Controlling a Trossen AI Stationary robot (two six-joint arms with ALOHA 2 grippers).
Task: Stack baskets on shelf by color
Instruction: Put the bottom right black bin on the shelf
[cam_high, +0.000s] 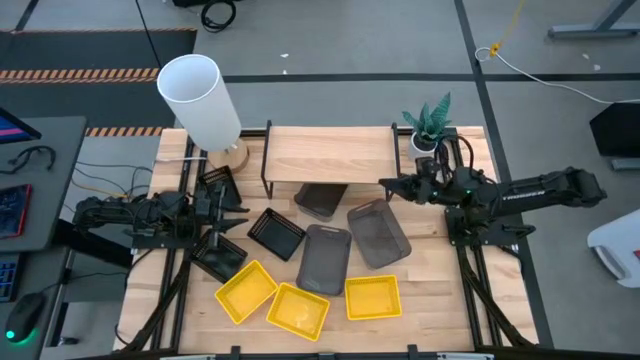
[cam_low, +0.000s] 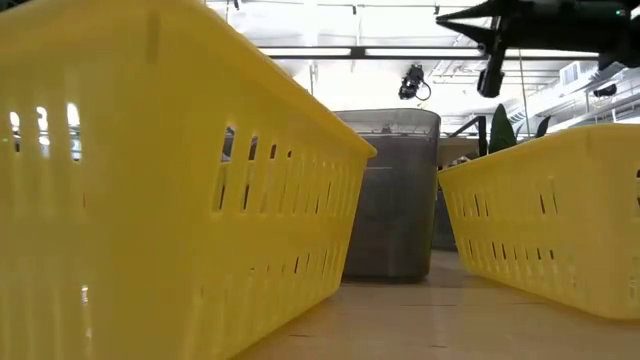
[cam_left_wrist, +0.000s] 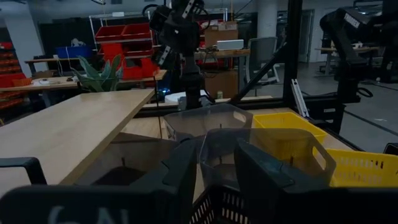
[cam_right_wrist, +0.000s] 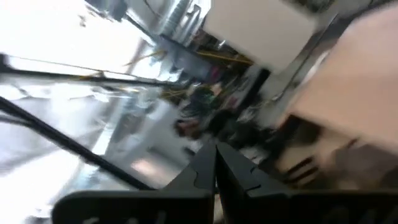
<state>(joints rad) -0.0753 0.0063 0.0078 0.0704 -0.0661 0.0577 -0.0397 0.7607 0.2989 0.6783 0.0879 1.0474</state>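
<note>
At the desk's left, the left tool has its fingers apart, with black baskets just to its right. Grey baskets lie mid-desk, one under the shelf. The right tool, fingers together, hovers empty beside the shelf's right end, nearer those.

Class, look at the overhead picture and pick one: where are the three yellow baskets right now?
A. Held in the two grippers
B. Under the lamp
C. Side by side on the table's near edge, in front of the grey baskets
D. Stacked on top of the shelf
C: the three yellow baskets lie in a row on the table, only the right one standing apart, while the top of the shelf holds nothing.
</note>
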